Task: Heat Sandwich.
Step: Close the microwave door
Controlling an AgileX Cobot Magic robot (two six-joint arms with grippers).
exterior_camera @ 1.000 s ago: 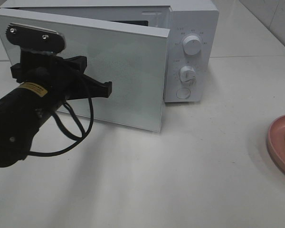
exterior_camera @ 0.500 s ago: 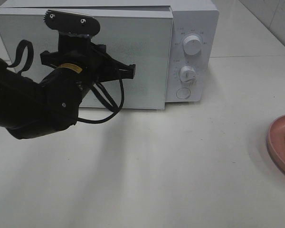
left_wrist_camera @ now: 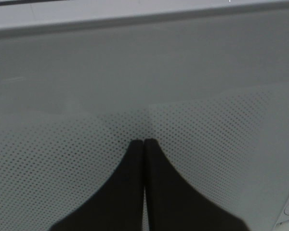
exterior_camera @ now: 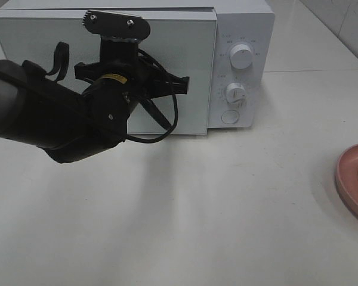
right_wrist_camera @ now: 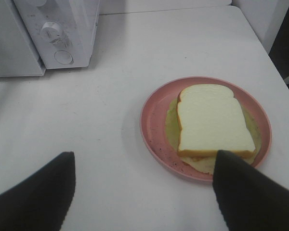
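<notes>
Left claw [left_wrist_camera: 144, 143] against dotted microwave door [left_wrist_camera: 207, 120]

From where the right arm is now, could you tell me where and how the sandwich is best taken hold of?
Grip the sandwich across its two long crust edges, coming down from above. It lies flat on the pink plate, so only the sides offer purchase, and the raised rim blocks a level approach. The right gripper is open, probably wide enough to straddle it.
</notes>
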